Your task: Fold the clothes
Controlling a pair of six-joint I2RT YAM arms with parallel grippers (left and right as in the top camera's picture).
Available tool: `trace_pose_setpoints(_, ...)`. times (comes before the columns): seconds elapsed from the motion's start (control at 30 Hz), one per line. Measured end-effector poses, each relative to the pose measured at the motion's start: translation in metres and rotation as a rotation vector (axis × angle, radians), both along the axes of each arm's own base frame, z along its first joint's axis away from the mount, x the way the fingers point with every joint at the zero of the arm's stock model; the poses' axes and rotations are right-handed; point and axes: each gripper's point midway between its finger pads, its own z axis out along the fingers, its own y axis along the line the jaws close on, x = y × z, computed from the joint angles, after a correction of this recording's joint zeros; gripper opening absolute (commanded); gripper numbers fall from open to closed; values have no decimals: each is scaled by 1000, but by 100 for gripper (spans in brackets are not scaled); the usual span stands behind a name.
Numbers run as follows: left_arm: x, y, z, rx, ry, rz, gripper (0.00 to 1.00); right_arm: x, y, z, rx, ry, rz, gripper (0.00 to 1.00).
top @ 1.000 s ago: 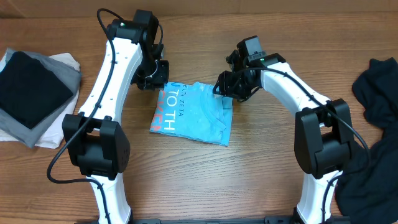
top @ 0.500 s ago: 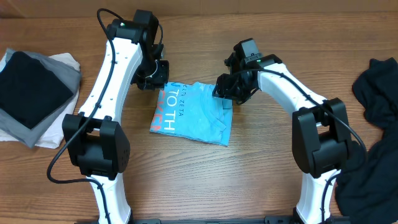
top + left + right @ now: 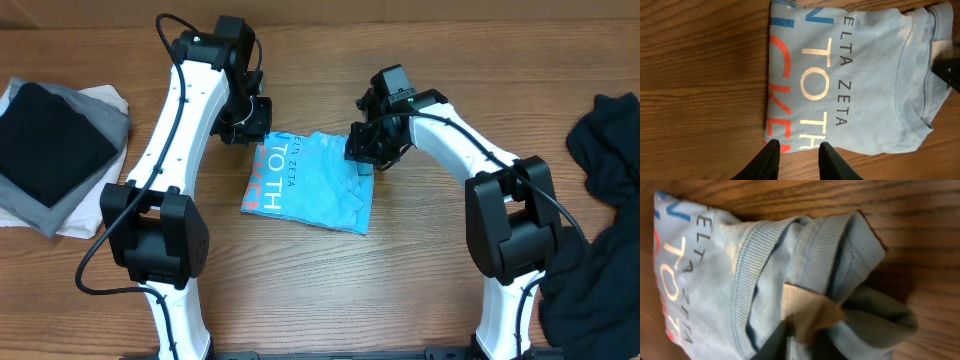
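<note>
T-shirt [image 3: 308,185] on the bench [image 3: 420,270]: collar pinched in right gripper [image 3: 807,340], lettered edge beneath narrowly parted left gripper [image 3: 799,152].

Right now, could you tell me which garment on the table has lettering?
The folded sky-blue T-shirt in the middle; the left stack and right black heap are plain.

The right fingers [image 3: 781,341] are a dark blur, cut off by the bottom edge where they pinch the T-shirt [image 3: 715,280]. The left fingers [image 3: 769,159] are cut off likewise. The red lettering [image 3: 777,85] vanishes under a fold. Overhead, the black clothes [image 3: 605,150] run off the right edge.
</note>
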Motion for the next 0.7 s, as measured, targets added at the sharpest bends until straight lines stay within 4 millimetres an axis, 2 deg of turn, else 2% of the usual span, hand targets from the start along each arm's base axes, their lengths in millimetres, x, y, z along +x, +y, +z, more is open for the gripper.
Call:
trace_pose_setpoints(0.2,0,0,0,0,0,0,30,-5,6,3,41,24,13,4)
trace_pose_setpoints(0.33,0,0,0,0,0,0,30,-29,5,5,68,146,4,4)
trace_pose_setpoints(0.47,0,0,0,0,0,0,30,-57,-22,5,-58,294,-90,4)
trace_pose_setpoints(0.6,0,0,0,0,0,0,31,-65,-47,3,-197,308,-131,4)
trace_pose_setpoints(0.7,0,0,0,0,0,0,36,-63,-61,-1,-281,289,-150,4)
